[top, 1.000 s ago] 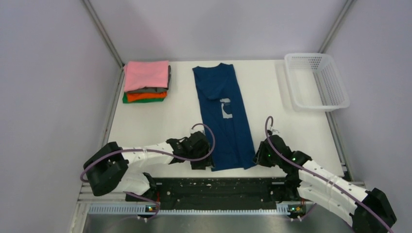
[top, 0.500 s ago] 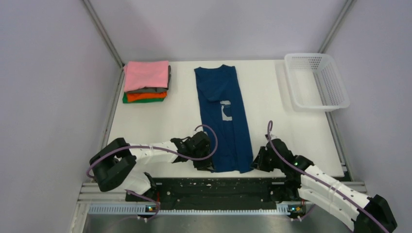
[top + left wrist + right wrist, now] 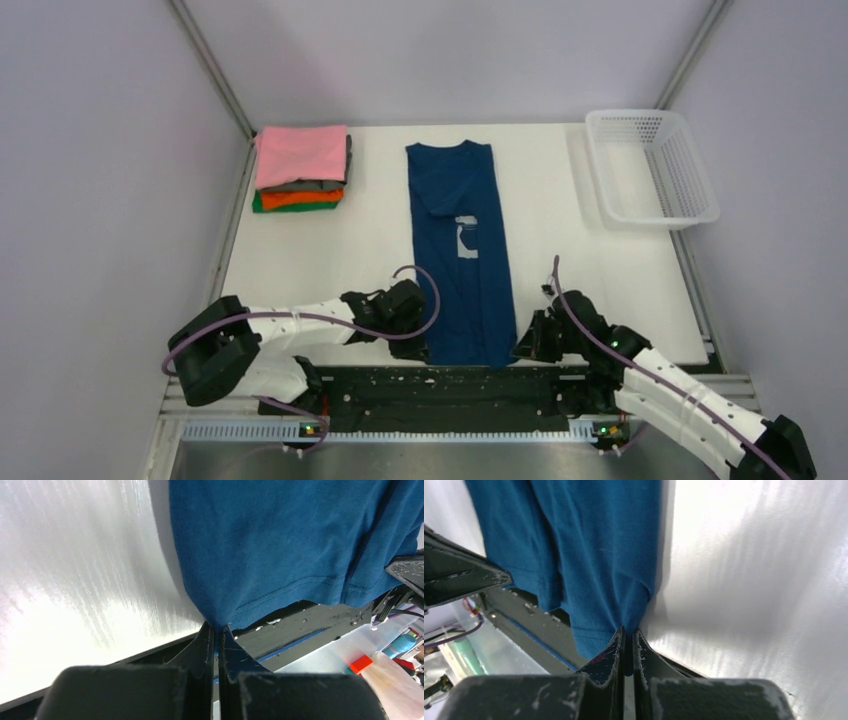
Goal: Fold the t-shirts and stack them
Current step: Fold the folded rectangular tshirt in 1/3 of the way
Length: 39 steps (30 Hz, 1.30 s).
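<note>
A white mesh basket (image 3: pixel 652 165) sits at the far right corner of the worktop (image 3: pixel 590 260), and a stack of folded t-shirts (image 3: pixel 300 158), pink over grey, orange and green, sits at the far left, both well apart from the arms. The navy t-shirt (image 3: pixel 462 270) lies mid-worktop as a long narrow strip, collar far, small white print midway, hem at the near edge. The left fingers (image 3: pixel 204 645) are clamped on its near left hem corner and the right fingers (image 3: pixel 611 652) on the near right one, cloth puckering into each pinch.
</note>
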Available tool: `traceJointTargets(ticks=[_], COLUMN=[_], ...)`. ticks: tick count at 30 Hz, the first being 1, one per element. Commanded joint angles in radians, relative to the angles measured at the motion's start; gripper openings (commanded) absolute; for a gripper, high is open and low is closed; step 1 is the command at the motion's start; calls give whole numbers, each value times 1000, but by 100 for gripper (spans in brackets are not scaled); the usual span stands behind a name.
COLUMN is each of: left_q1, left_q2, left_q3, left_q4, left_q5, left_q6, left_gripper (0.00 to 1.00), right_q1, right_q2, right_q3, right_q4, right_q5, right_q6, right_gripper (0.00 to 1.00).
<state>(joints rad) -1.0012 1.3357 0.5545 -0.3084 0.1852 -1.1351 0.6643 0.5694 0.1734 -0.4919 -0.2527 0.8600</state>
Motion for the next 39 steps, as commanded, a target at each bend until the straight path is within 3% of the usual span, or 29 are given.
traceJointTargets(ticks=[1,11,22,39], left_q1=[-5,50,312,510], left_q2=[-63,-37,72,343], left_q3=[16,202,343,624], left_q4=[-20,-68,29,-27], left_q5=[-47,-175,-105,-19], left_q6=[29,174,316,454], left_gripper=[0,0,0,0], right_q1=[-8,-9,-81,-225], right_q2=[-38,185,446,812], right_q3=[48,248,475,719], right_q4=[37,180,281,443], right_q5=[-55,93,332,258], right_q6=[-24,-94,-146,-263], right_gripper=[0,0,0,0])
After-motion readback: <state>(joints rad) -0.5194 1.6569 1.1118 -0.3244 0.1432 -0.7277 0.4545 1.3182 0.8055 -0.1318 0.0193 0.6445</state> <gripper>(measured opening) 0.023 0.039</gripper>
